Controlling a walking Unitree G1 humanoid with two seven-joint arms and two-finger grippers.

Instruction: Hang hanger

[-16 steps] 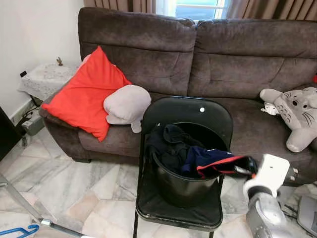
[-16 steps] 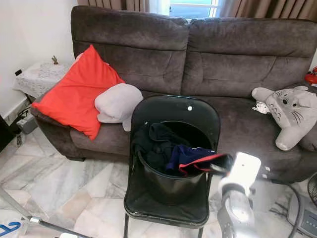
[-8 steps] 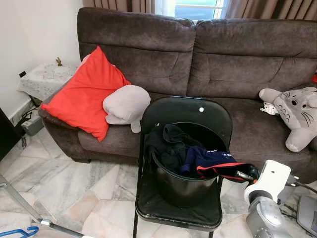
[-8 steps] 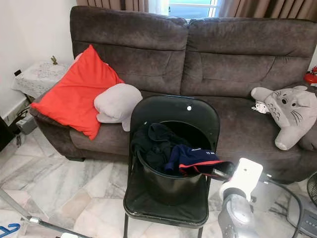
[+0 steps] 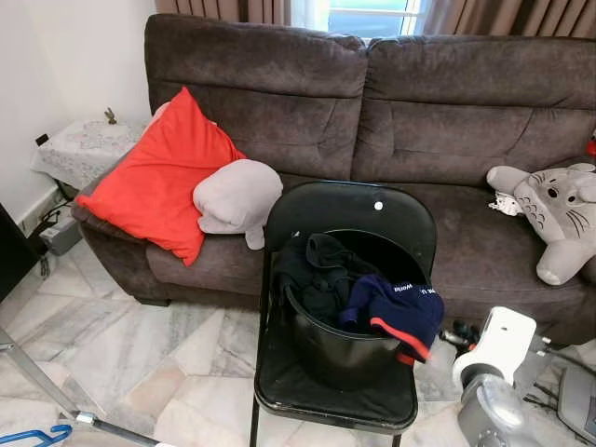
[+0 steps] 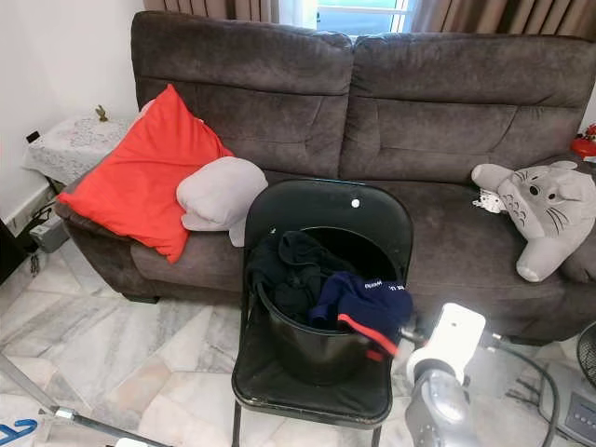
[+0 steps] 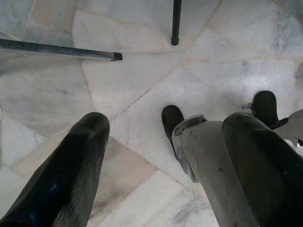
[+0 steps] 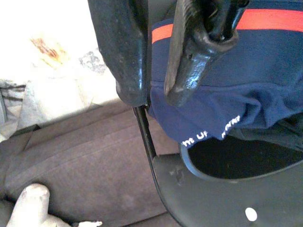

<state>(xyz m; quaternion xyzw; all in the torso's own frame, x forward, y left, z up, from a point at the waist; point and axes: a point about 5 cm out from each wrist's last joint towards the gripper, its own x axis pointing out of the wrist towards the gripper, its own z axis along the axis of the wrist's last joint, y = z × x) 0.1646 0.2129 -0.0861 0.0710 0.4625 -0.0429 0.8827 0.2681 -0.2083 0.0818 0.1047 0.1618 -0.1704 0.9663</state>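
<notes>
A blue hanger [image 5: 33, 435] lies on the marble floor at the lower left, beside a slanted metal rod [image 5: 37, 382]. My right gripper [image 5: 456, 333] hovers just right of a black bucket [image 5: 326, 358] that stands on a black folding chair [image 5: 349, 200]. A navy garment with a red stripe [image 5: 396, 307] droops over the bucket's rim, apart from the gripper. In the right wrist view the fingers [image 8: 123, 47] stand a narrow gap apart with nothing between them. My left gripper [image 7: 165, 179] hangs open above the floor, near my own leg.
A dark brown sofa [image 5: 410, 102] stands behind the chair with a red cushion [image 5: 163, 177], a grey cushion [image 5: 237, 194] and a grey plush toy [image 5: 559, 209]. More dark clothes [image 5: 321, 265] fill the bucket. A small side table [image 5: 84, 144] stands at the left wall.
The navy garment, stretched out to the right in my right gripper before, has dropped back over the bucket's rim. The right gripper has let go and sunk slightly.
</notes>
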